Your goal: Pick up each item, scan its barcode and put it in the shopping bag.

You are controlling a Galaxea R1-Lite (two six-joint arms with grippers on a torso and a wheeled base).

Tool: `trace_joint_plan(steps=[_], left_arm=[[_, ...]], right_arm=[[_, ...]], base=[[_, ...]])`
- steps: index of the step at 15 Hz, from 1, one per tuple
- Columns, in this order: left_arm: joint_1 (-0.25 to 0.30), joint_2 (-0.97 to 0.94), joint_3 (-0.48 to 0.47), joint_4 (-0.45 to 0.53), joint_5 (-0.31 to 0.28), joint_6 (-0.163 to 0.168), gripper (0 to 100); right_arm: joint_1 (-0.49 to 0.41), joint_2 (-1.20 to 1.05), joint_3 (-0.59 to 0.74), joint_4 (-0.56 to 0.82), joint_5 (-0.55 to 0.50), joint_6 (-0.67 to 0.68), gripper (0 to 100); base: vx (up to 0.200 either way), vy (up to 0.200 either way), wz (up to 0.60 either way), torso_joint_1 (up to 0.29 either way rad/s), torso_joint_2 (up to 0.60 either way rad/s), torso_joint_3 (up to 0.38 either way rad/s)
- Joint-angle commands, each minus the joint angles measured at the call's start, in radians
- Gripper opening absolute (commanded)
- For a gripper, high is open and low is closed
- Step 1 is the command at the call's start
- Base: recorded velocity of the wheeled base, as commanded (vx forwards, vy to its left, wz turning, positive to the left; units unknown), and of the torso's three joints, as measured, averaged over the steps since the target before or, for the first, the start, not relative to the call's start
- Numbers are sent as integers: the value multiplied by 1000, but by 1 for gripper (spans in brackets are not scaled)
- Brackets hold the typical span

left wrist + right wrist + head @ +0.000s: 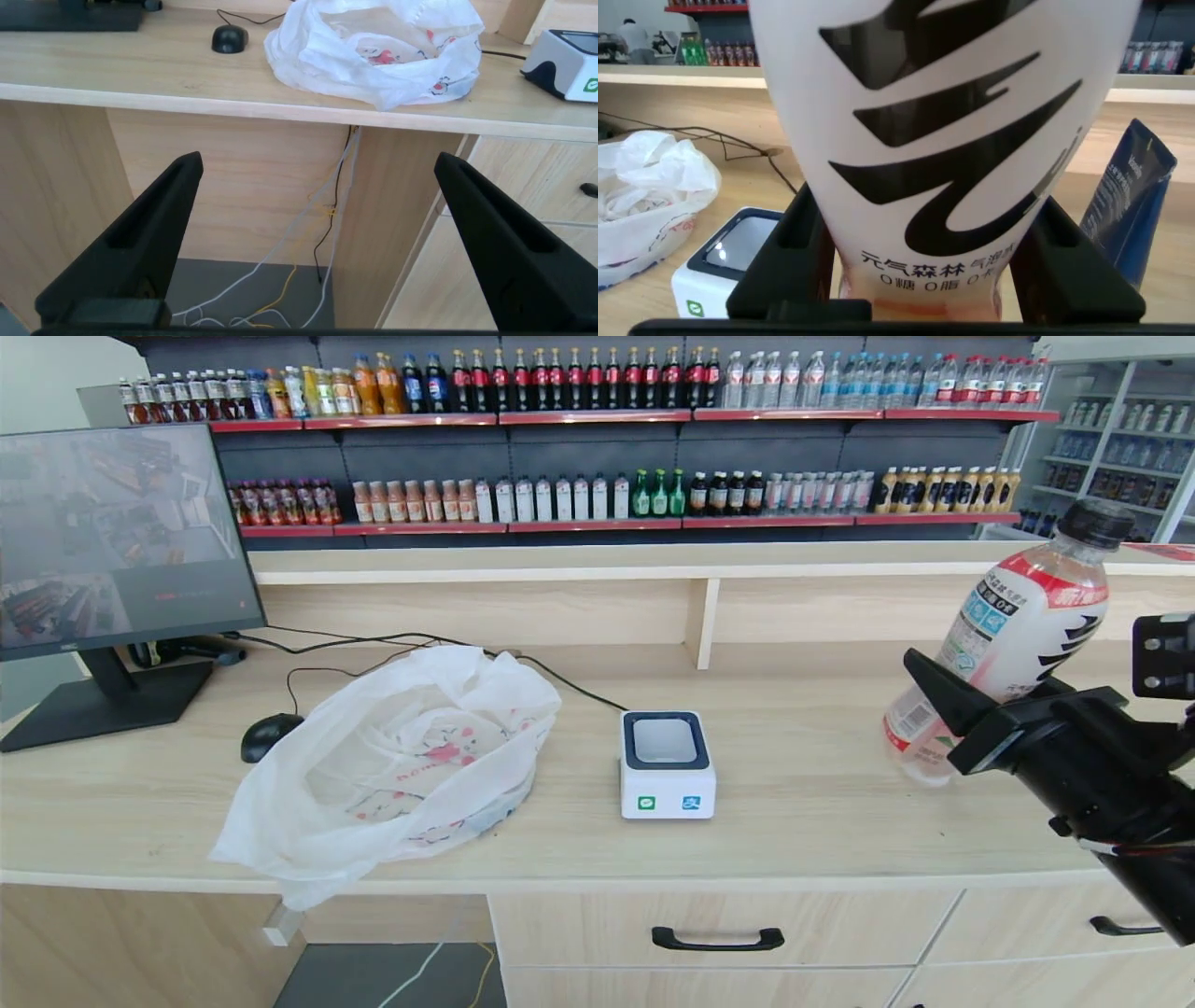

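Head view: clamped tilted in the right claw (1027, 672), above the pale wooden counter (822, 803), clear plastic drink bottle with white label and black cap (1013, 635), at 3 o'clock from the white box scanner with dark-rimmed window (667, 763). At the scanner's 9 o'clock, crumpled white plastic shopping bag (401, 756); beyond it, black mouse (269, 735).

Left wrist view: left claw (318, 166) spread wide, below the counter edge, facing dangling cables (327, 233).

Right wrist view: bottle pinched between the claw fingers, masking much of the counter; dark blue upright pouch (1134, 205) beside it.
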Motion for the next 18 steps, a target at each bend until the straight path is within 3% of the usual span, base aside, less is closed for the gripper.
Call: trace_joint_plan(steps=[1, 5, 18], left_arm=[[0, 0, 0, 1, 0, 1, 100], [0, 0, 0, 1, 0, -1, 100], [0, 0, 2, 1, 0, 1, 100]], right_arm=[[0, 5, -6, -4, 0, 0, 0], [0, 9, -19, -4, 0, -2, 0], [0, 14, -7, -4, 0, -7, 0]], base=[[0, 0, 0, 0, 0, 0], [0, 100, 0, 7, 6, 1], [-15, 0, 0, 0, 0, 0]])
